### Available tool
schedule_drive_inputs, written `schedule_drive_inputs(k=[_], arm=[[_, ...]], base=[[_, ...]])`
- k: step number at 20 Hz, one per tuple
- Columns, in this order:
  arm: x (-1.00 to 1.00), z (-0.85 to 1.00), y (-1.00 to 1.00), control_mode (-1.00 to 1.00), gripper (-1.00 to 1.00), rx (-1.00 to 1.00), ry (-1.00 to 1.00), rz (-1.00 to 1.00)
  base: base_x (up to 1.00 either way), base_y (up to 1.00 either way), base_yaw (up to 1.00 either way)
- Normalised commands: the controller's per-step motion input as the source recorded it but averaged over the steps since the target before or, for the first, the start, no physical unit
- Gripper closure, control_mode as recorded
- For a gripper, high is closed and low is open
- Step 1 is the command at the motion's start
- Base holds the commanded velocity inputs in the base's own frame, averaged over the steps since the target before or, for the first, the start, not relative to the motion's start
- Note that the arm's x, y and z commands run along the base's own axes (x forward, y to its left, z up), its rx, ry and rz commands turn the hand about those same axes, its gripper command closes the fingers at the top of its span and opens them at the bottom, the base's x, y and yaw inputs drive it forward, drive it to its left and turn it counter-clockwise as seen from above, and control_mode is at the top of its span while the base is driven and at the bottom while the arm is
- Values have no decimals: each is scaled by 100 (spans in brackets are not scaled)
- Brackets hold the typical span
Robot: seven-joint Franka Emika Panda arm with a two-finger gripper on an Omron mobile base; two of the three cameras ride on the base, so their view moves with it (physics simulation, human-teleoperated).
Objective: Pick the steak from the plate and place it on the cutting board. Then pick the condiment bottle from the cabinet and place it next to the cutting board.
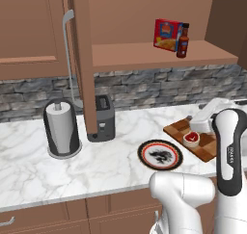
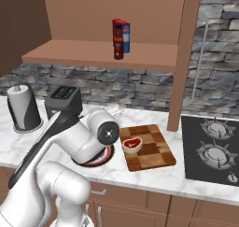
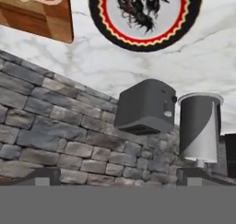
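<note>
Plate [image 3: 145,20] at top edge of hand view; condiment bottle [image 1: 183,41] on cabinet [image 1: 144,55] shelf

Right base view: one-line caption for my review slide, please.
Steak lies on the cutting board; the condiment bottle stands on the cabinet shelf.

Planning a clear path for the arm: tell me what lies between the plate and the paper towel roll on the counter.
Only bare marble counter lies between the plate and the paper towel roll in the left base view; the toaster stands farther back.

Steak [image 1: 191,138] on cutting board [image 1: 174,128]
</note>
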Motion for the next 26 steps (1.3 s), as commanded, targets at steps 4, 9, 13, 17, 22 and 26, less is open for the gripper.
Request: schedule_drive_inputs(k=[4, 9, 13, 17, 22, 26], arm=[[0, -12, 0, -100, -100, 23, 1, 0], [0, -4, 0, -100, -100, 22, 0, 0], [0, 0, 0, -100, -100, 18, 0, 0], [0, 0, 5, -100, -100, 5, 1, 0], [-10, 0, 22, -100, -100, 0, 0, 0], [-13, 0, 15, -100, -100, 0, -5, 0]], base=[[0, 0, 0], [0, 0, 0], [0, 0, 0], [0, 0, 0], [0, 0, 0], [0, 0, 0]])
